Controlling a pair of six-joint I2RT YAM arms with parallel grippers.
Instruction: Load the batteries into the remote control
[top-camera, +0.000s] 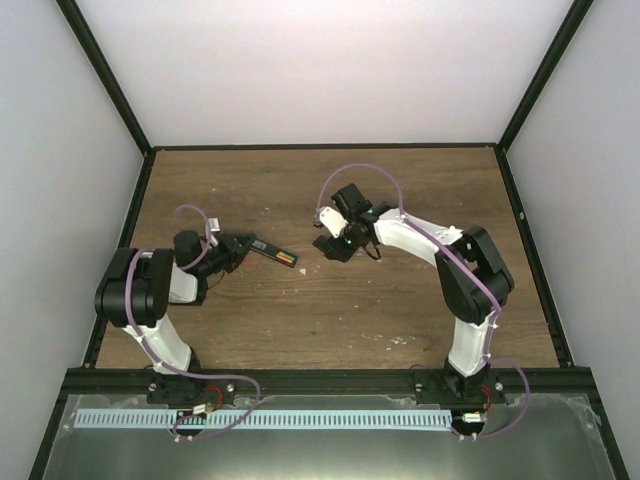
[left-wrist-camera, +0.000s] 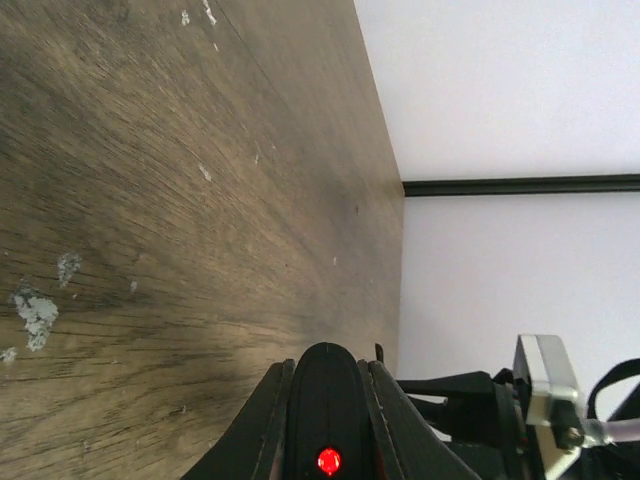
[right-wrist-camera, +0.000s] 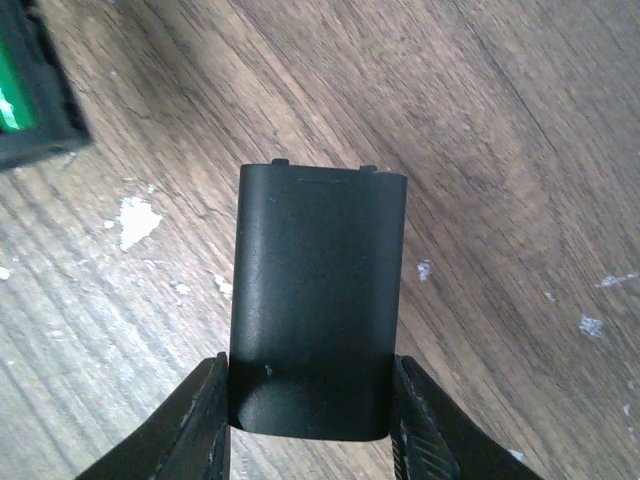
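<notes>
The remote control is a slim black bar held just above the wooden table, left of centre. My left gripper is shut on its near end. Orange and green batteries lie in its open compartment at the free end. In the left wrist view the remote's rounded end with a red light sits clamped between the fingers. My right gripper is a short way to the right of the remote's tip. It is shut on a small black cover piece. A corner of the remote with green inside shows there at upper left.
The table is dark wood with pale chipped specks. A black frame and white walls close it in at the back and sides. The right arm's parts show at the lower right of the left wrist view.
</notes>
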